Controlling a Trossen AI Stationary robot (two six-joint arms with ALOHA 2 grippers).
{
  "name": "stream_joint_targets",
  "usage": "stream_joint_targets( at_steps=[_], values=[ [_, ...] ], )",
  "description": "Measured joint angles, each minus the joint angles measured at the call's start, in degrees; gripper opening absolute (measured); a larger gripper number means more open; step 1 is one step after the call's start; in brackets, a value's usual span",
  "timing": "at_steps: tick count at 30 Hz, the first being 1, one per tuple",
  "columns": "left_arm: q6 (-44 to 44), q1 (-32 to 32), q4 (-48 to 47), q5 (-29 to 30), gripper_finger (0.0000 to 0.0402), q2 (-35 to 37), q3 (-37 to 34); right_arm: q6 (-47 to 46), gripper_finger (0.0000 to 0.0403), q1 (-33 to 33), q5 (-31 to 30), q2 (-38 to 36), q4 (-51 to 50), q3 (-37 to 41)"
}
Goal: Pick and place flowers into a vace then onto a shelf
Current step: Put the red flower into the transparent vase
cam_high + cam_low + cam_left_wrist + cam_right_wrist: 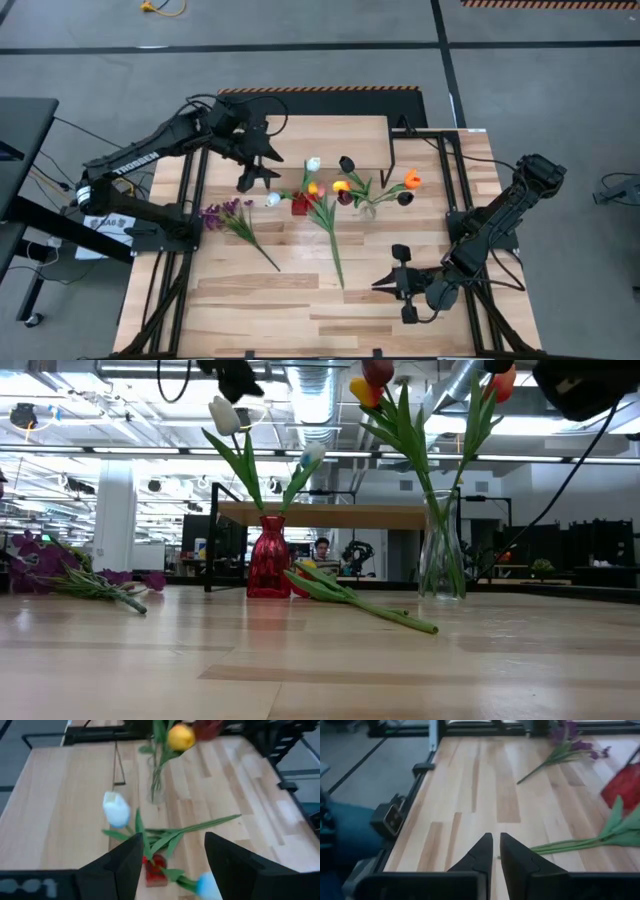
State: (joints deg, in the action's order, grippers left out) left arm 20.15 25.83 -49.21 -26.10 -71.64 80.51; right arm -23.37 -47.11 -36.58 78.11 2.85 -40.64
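Closest to you in the low view is the bare worktop (320, 670), made of pale wood planks with a smooth satin finish. Lying on it are two loose tulips (365, 605). Their long, limp green stems run forward from the foot of the red vase (268, 558), and their heads are tucked against that vase, where you cannot see them well.

You are roughly mid-task, by my reading. The red vase is a small waisted bottle of translucent glass and already holds a white tulip (116, 810) and a paler one (207, 886). Both lean outward on broad, blade-like leaves. Just beside the red vase stands the clear glass vase (440, 555), a taller one that widens toward its base. It carries yellow, red, orange and near-black tulips, and their stems show through its wall.

Two things are still to be gathered. One is the pair of loose tulips. The other is the purple bunch (228, 214), a spray of small ragged blossoms on a thin stalk that lies flat on the far side of the red vase from the clear one.

The shelf (330, 135) is a light-wood board on thin black legs, standing behind the red vase. Neither vase is on it, so the lift onto the shelf is all ahead of you.

Your left hand (170, 865) hangs high, behind and to the left of the red vase, with its fingers about half open and nothing between them. Your right hand (496, 852) waits low over the worktop, well away from the red vase near the loose tulips' stem ends. Its fingers are drawn almost together on nothing.
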Motion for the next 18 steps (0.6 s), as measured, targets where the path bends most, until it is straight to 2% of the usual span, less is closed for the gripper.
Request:
stream_joint_targets(
  at_steps=[5, 9, 13, 18],
  values=[
    [-6.63, -2.57, -2.09, -2.16, 0.0201, 2.83, 4.34, -2.59, 0.0033, 1.22, -2.76, 1.19, 2.28, -0.07],
    [-13.83, -6.37, 0.08, -1.51, 0.0201, 7.92, 4.68, -2.33, 0.0033, 3.29, -2.65, 6.51, 4.55, -2.48],
    [-17.71, -11.31, 0.41, 2.88, 0.0201, 13.77, 4.68, -2.27, 0.0033, 5.67, -2.83, 13.64, 3.42, -8.81],
    [-21.24, -18.60, 2.18, 9.43, 0.0201, 20.01, 2.92, -2.43, 0.0034, 6.88, -7.15, 21.12, -1.58, -19.73]
  ],
)
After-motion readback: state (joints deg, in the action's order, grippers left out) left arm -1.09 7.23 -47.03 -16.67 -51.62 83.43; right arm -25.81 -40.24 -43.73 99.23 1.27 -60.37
